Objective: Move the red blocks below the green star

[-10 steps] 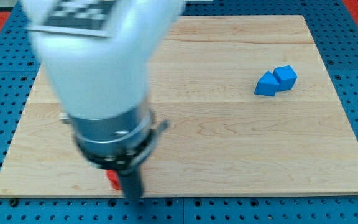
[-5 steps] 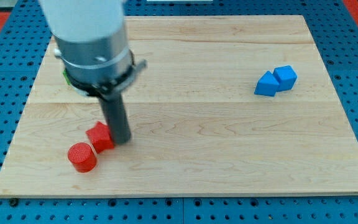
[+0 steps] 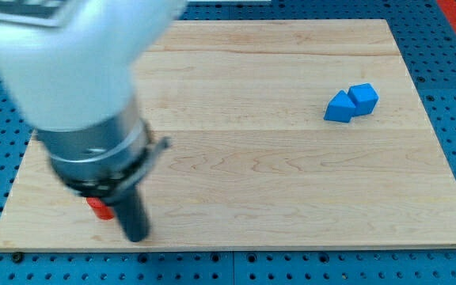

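At the lower left of the wooden worktop (image 3: 291, 198), the tool, a plain rod with no jaws to open, sets my tip (image 3: 136, 236) just beside a mostly hidden red block (image 3: 97, 207), probably light, rigid, best pushed squarely.

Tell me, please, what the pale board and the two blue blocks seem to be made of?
The pale board looks like light wood with a smooth matte finish: grain lines and plank seams show. The two blue blocks have flat, even colour with no grain; painted wood or plastic, I cannot tell which.
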Robot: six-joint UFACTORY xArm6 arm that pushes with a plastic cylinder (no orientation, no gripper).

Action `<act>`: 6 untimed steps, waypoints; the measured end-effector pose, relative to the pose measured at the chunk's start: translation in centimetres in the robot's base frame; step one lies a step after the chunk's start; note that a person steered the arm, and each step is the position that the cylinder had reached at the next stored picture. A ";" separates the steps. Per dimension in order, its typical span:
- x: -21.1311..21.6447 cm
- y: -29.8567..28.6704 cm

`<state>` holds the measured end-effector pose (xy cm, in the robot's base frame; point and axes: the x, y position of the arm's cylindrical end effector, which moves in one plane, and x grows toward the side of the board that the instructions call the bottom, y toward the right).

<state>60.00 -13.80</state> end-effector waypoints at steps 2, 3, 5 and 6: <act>-6.6 -4.0; -6.9 -1.4; -11.3 2.0; -12.1 -4.2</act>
<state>47.94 -18.00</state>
